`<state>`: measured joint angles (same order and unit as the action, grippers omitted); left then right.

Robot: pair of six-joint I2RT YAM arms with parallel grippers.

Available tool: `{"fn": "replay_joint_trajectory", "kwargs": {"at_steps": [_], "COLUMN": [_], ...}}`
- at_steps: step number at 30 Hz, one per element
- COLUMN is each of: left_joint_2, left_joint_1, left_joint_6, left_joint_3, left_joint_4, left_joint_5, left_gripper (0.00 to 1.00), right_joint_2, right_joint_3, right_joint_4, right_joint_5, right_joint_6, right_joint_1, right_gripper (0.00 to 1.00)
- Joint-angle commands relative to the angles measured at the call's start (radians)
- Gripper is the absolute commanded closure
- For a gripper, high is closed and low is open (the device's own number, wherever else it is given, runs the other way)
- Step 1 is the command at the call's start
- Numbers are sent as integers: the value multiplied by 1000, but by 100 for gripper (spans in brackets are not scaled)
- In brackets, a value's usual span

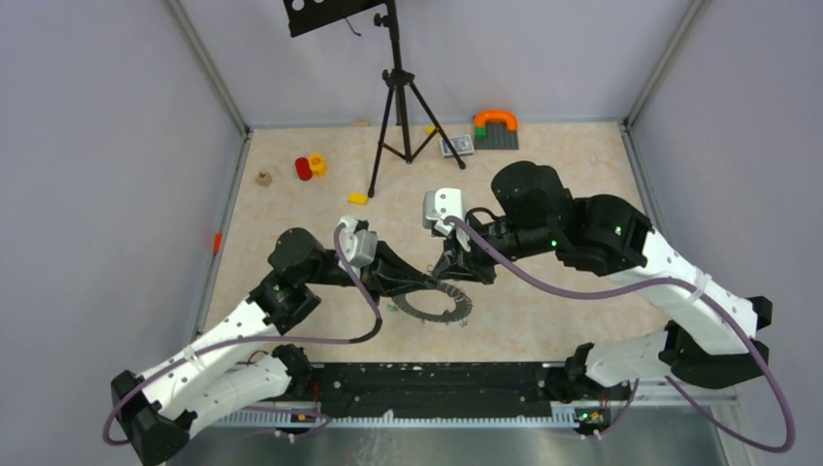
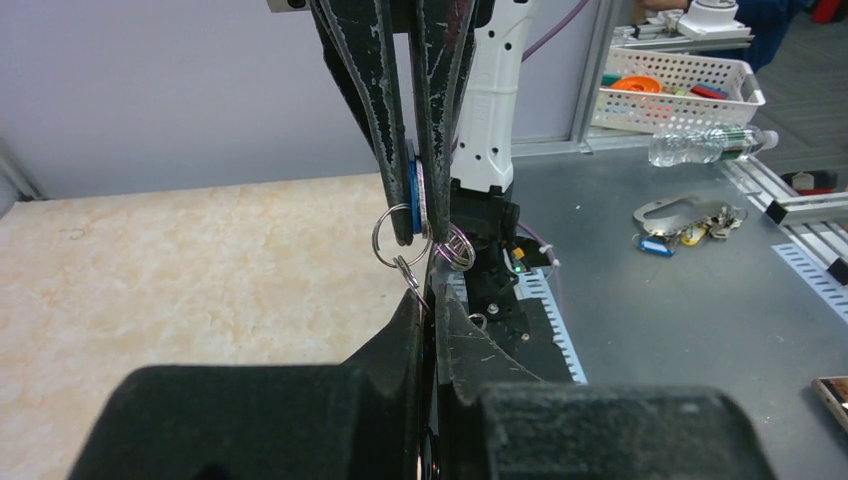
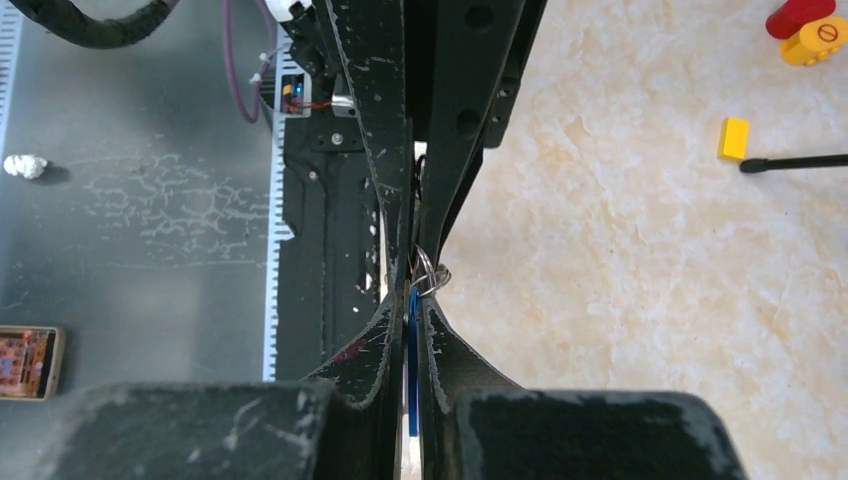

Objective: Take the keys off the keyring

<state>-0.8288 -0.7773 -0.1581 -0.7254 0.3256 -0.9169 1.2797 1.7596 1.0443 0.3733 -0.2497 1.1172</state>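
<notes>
so the right tool [image 3: 411, 305] is clamped tight on the blue-tagged key [image 2: 412, 190], up off the counter [image 1: 291, 194]. the left tool [image 2: 432, 295] is pinched together nose to nose with it, right by the little split rings [image 2: 390, 236]. can't tell what it's actually gripping tbh. the keyring [image 1: 437, 319] sits just under both.

Keyring [image 1: 434, 303] hangs from the grippers above the table.
</notes>
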Motion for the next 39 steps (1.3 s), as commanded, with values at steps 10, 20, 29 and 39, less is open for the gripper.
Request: {"fn": "replay_joint_trajectory", "kwargs": {"at_steps": [10,20,29,39], "left_joint_2": [104,154,240,246], "left_joint_1": [-2,-12,-16,-16], "left_joint_6": [352,707,1222,1476], "left_joint_3": [-152,-267,-223,-220], "left_joint_4": [-415,-638,-743,-697], "left_joint_5": [151,355,382,545], "left_gripper": [100,100,100,100], "right_joint_2": [-112,-135,-128,-132], "right_joint_3": [-124,-213,-279,-345], "right_joint_4": [-113,-301,-427,-551], "right_joint_5": [0,11,5,10], "right_joint_6": [66,57,-37,-191], "right_joint_1": [10,10,10,10], "right_gripper": [100,100,100,100]}}
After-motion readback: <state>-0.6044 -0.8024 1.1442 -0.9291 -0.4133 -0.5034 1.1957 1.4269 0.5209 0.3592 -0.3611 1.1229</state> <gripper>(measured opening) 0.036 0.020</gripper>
